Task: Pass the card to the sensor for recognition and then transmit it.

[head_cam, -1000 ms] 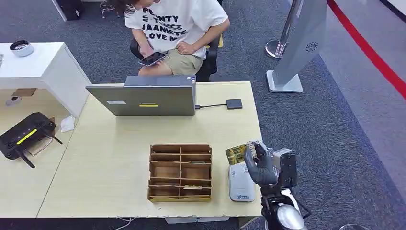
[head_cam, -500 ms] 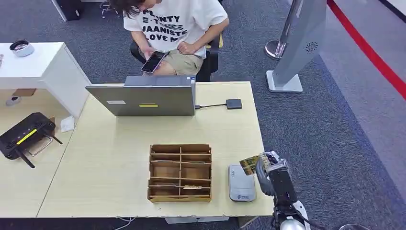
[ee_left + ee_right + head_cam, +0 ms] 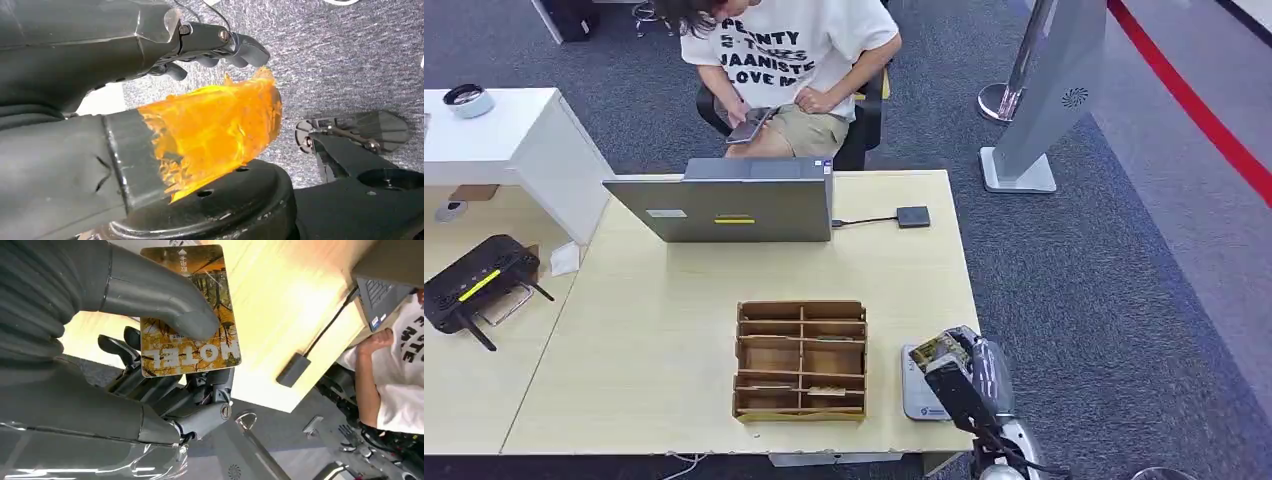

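My right hand (image 3: 969, 380) pinches a yellow-and-brown hotel card (image 3: 939, 349) at the table's front right corner. The card hangs tilted over the far right part of the grey card sensor (image 3: 916, 396), which lies flat on the table; whether they touch I cannot tell. In the right wrist view the thick grey thumb (image 3: 150, 292) presses the card (image 3: 200, 352) against the dark fingers behind it. My left hand (image 3: 200, 130) hangs over the grey carpet, its thumb wrapped in orange tape, its dark fingers loosely bent and holding nothing.
A wooden compartment organizer (image 3: 801, 360) stands just left of the sensor. A laptop (image 3: 724, 208) and a small dark hub (image 3: 913, 217) sit at the table's far side. A person (image 3: 789, 60) sits beyond, holding a phone. A black remote controller lies on the left desk.
My right hand has lowered the card toward the sensor. The seated person has shifted the phone.
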{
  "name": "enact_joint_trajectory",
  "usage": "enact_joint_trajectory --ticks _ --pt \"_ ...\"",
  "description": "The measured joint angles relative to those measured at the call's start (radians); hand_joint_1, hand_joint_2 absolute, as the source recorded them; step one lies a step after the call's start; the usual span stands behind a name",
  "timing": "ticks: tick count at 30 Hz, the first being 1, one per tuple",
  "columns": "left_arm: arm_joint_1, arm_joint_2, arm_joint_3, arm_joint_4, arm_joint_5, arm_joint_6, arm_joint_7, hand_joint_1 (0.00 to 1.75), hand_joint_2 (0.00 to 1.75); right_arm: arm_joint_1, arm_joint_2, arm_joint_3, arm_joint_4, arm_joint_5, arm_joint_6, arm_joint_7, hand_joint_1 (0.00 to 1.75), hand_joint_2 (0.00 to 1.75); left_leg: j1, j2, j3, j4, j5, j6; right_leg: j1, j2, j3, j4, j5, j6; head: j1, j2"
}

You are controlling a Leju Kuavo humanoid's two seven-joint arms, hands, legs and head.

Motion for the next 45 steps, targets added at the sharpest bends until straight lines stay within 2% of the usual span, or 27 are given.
enact_joint_trajectory --ticks 9,19,27,45 --pt "0.000 0.000 0.000 0.000 -0.006 0.000 0.001 0.00 0.00 -0.010 0.006 0.016 0.031 0.034 0.000 0.012 1.75 1.75 0.000 0.000 0.000 0.000 0.000 0.000 0.000 0.000 0.000 0.000 0.000 0.000 0.000 0.000" --pt "0.000 0.000 0.000 0.000 -0.010 -0.003 0.000 0.00 0.00 -0.028 0.011 0.024 0.095 0.109 -0.017 0.062 1.75 1.75 0.000 0.000 0.000 0.000 0.000 0.000 0.000 0.000 0.000 0.000 0.000 0.000 0.000 0.000" --pt "0.000 0.001 0.000 0.000 -0.013 -0.003 0.000 0.00 0.00 -0.033 0.011 -0.002 0.128 0.122 0.009 0.108 1.75 1.75 0.000 0.000 0.001 0.000 0.000 0.000 0.000 0.000 0.000 0.000 0.000 0.000 0.000 0.000" --pt "0.000 0.002 0.000 0.000 -0.016 -0.007 0.000 0.00 0.00 -0.046 0.011 -0.024 0.177 0.144 0.012 0.130 1.75 1.75 0.000 0.000 0.001 0.000 0.000 0.000 0.000 0.000 0.000 0.000 0.000 0.000 0.000 0.000"
